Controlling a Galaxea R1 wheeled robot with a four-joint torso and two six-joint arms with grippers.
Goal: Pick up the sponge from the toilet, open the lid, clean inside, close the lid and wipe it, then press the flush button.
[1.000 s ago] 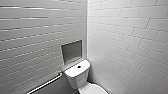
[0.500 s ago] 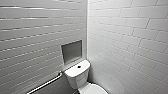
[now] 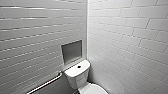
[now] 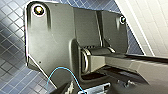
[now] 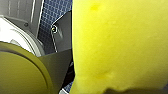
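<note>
The white toilet (image 3: 76, 76) stands in the corner of the tiled room, low in the head view. Its flat tank top carries the small dark flush button (image 3: 79, 66) at its centre. Below the tank, the back part of the white lid (image 3: 96, 89) lies down over the bowl, cut off by the picture's edge. In the right wrist view the bright yellow sponge (image 5: 120, 45) looms very close to the camera, held by my right gripper. My left gripper holds nothing.
A metal grab bar (image 3: 45, 83) runs along the left wall beside the tank. A grey recessed niche (image 3: 72, 51) sits in that wall above the tank. White tiled walls meet behind the toilet. The floor (image 4: 12, 37) is small blue tiles.
</note>
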